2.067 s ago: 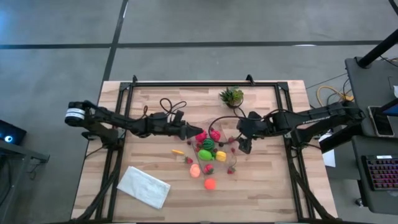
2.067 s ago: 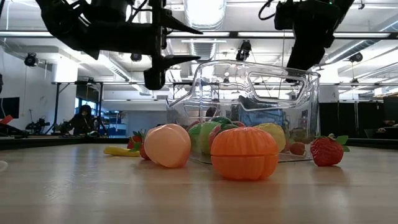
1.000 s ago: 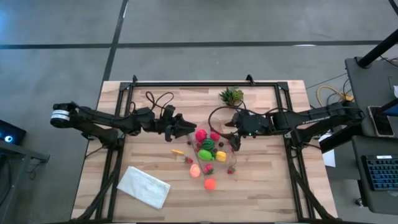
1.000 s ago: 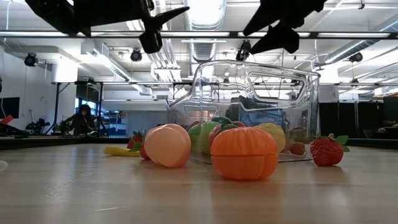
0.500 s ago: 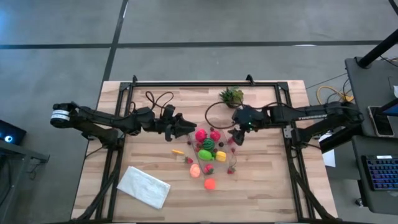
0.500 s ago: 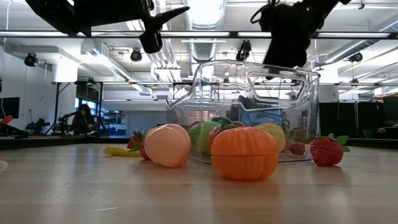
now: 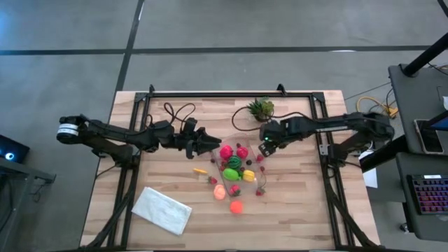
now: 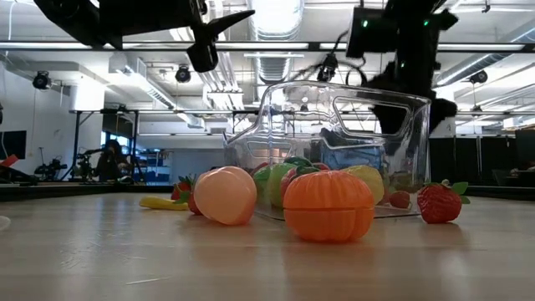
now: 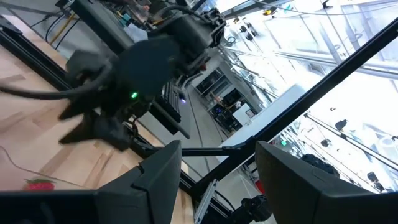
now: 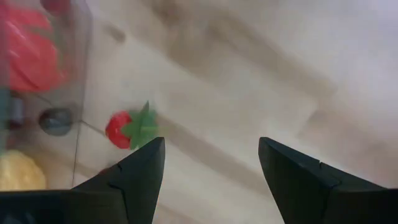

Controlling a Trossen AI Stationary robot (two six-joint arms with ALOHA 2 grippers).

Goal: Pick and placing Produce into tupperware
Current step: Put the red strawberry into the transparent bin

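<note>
The desk (image 7: 168,178) holds the clear tupperware (image 8: 338,150) at frame centre, produce (image 7: 232,170) inside and around. The right hand (image 7: 263,148) has swung to its upper-right corner, fingers apart over a stray strawberry (image 10: 129,129); the left hand (image 7: 210,145), apart and empty, waits left.

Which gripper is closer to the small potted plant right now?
Right. The right gripper hangs just in front of the potted plant, by the tupperware. The left gripper is farther off, across the table beyond the produce.
</note>
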